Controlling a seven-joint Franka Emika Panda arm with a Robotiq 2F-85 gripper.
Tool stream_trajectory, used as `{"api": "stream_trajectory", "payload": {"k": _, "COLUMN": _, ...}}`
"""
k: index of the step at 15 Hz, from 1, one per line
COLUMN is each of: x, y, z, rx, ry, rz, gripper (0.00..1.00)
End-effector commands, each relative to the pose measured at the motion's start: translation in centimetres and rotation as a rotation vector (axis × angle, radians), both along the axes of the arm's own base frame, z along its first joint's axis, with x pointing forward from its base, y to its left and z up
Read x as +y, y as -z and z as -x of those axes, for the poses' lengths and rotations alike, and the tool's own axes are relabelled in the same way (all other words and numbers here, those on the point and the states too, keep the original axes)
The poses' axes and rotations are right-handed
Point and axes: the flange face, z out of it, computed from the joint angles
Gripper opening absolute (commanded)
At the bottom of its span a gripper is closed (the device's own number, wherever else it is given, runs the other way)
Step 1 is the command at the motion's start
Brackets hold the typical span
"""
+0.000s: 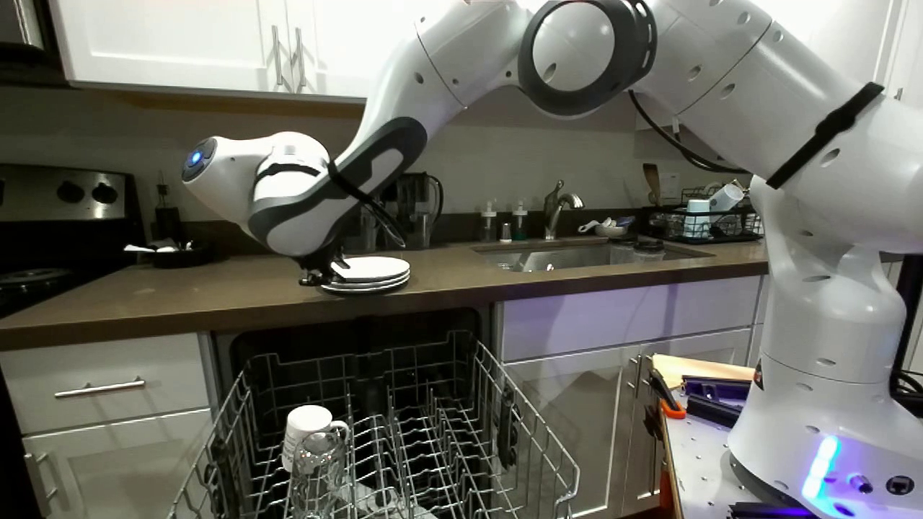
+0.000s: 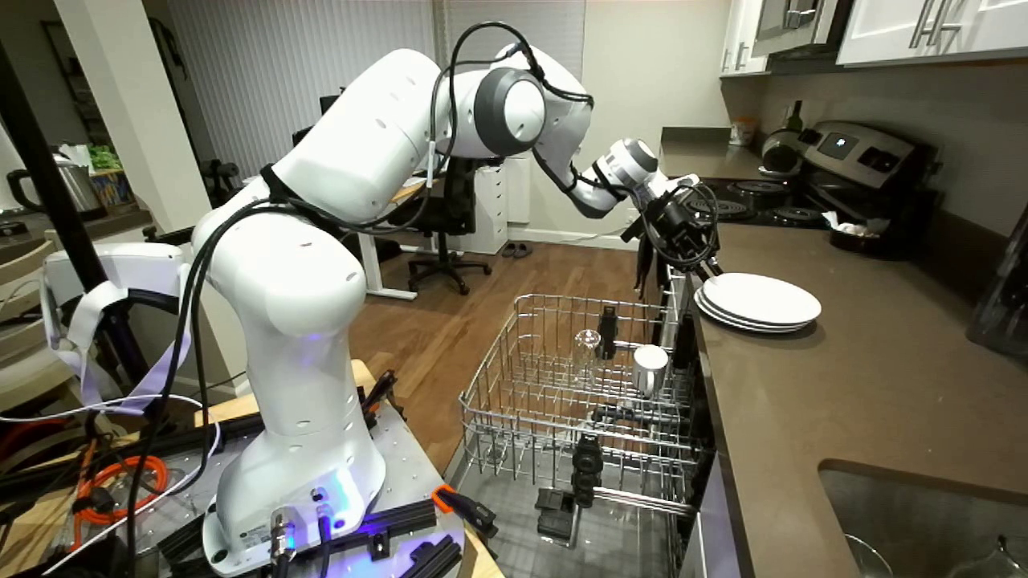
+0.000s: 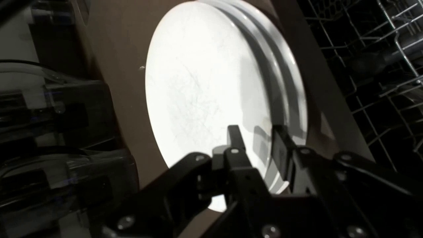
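Where the plates (image 2: 761,299) sit: as the wrist view shows, three white ones lie stacked on the brown tabletop (image 2: 835,401), close to its front edge.
Step at the rim: this looks like taking hold of the top plate (image 3: 198,82); the grip seems unfinished.
End effector (image 3: 256,132): standing part-way apart, its fingers (image 3: 235,140) straddle the rim at roughly four to five o'clock on the top plate's face, as the wrist view has it. One finger is over the white surface, the other just outside the rim, with a gap visible between, so nothing appears clamped. Whether either finger touches a plate I cannot tell.
Next move on the top plate: it would call for bringing the fingers together on that rim alone, leaving the two lower plates out of the pinch, before any lift. Catching a second rim is, I judge, the likeliest slip.
Arm (image 2: 361,144): it climbs from its base, arches over a high elbow and slopes down to the stack, its tip aimed toward about five o'clock. In an exterior view the end effector (image 1: 319,272) is at the stack's nine o'clock.
Rack (image 1: 535,414): pulled out below the tabletop, toward two o'clock in the wrist view, holding a mug (image 1: 308,425) and a glass (image 1: 317,476).
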Motion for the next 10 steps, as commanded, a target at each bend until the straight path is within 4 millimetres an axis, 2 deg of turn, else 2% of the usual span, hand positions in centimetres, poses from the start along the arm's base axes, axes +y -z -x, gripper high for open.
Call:
{"api": "stream_trajectory", "payload": {"k": 1, "x": -0.2, "y": 0.0, "z": 0.3, "rx": 0.0, "ry": 0.012, "rz": -0.008, "gripper": 0.09}}
{"api": "stream_trajectory", "payload": {"k": 2, "x": -0.3, "y": 0.2, "z": 0.3, "rx": 0.004, "ry": 0.012, "rz": -0.011, "gripper": 0.18}}
{"api": "stream_trajectory", "payload": {"k": 4, "x": -0.4, "y": 0.4, "z": 0.3, "rx": 0.009, "ry": 0.011, "rz": -0.014, "gripper": 0.08}}
{"api": "stream_trajectory", "payload": {"k": 5, "x": -0.4, "y": 0.6, "z": 0.3, "rx": 0.012, "ry": 0.012, "rz": -0.014, "gripper": 0.1}}
{"api": "stream_trajectory", "payload": {"k": 6, "x": -0.5, "y": 0.7, "z": 0.2, "rx": 0.013, "ry": 0.012, "rz": -0.013, "gripper": 0.25}}
{"api": "stream_trajectory", "payload": {"k": 7, "x": -0.7, "y": 0.9, "z": 0.2, "rx": 0.015, "ry": 0.013, "rz": -0.012, "gripper": 0.34}}
{"api": "stream_trajectory", "payload": {"k": 9, "x": -1.1, "y": 1.2, "z": 0.1, "rx": 0.016, "ry": 0.019, "rz": -0.006, "gripper": 0.42}}
{"api": "stream_trajectory", "payload": {"k": 10, "x": -1.3, "y": 1.1, "z": 0.0, "rx": 0.013, "ry": 0.018, "rz": -0.002, "gripper": 0.52}}
